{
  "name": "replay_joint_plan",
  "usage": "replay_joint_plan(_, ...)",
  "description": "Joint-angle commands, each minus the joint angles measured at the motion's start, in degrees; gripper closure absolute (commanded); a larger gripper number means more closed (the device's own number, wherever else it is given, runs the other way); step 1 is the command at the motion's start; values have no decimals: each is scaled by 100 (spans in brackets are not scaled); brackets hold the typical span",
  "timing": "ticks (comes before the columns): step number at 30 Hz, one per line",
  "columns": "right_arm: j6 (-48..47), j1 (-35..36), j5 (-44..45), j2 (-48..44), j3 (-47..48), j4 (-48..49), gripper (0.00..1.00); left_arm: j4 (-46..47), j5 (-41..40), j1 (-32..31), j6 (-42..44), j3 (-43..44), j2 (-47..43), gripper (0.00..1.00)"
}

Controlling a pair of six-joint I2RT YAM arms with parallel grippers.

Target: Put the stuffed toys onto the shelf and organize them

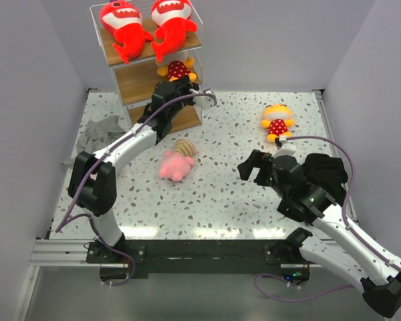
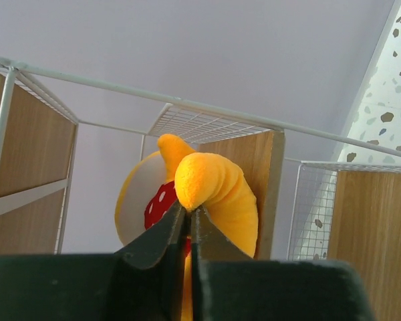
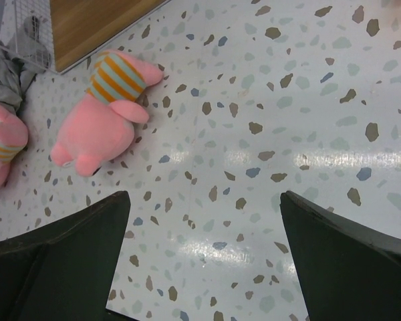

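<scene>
Speckled table [image 1: 220,200]. Shelf [image 1: 135,83] stands at far L, 3 tiers. Grey cloth [image 1: 97,132] lies on table, L of shelf. Top tier: L shark [image 1: 123,28] beside R shark [image 1: 172,23], both red. Pink toy [image 1: 176,162] on table in front of shelf, btwn the arms. 2nd pink toy [image 3: 1,144] at L edge of R wrist view, just beside cloth. Yellow toy [image 1: 179,69] in mid tier. Other yellow toy [image 1: 277,122] on table, far R. L claw [image 2: 189,210] reaches into mid tier, jaws all but closed, pinching a fold of yellow toy. R claw [image 1: 254,168] spread wide, nothing in it, above bare table.
</scene>
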Motion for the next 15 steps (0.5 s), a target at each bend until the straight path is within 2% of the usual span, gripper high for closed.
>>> replay_joint_plan(1, -60, -14, -51, -46, -27, 269, 1, 583, -14, 61, -105, 244, 37, 72)
replay_joint_plan(4, -42, -14, -87, -99, -27, 261, 1, 637, 12, 44, -403, 87, -146, 45)
replay_joint_plan(6, -25, -14, -95, -125, -10, 252, 1, 645, 91, 0, -579, -45, -287, 37)
replay_joint_plan(10, 54, -5, -113, -239, -1, 199, 1, 559, -84, -272, -1245, -283, -726, 31)
replay_joint_plan(15, 256, -14, 115, -249, 34, 15, 2, 408, -444, -860, -1906, -1126, -1490, 26)
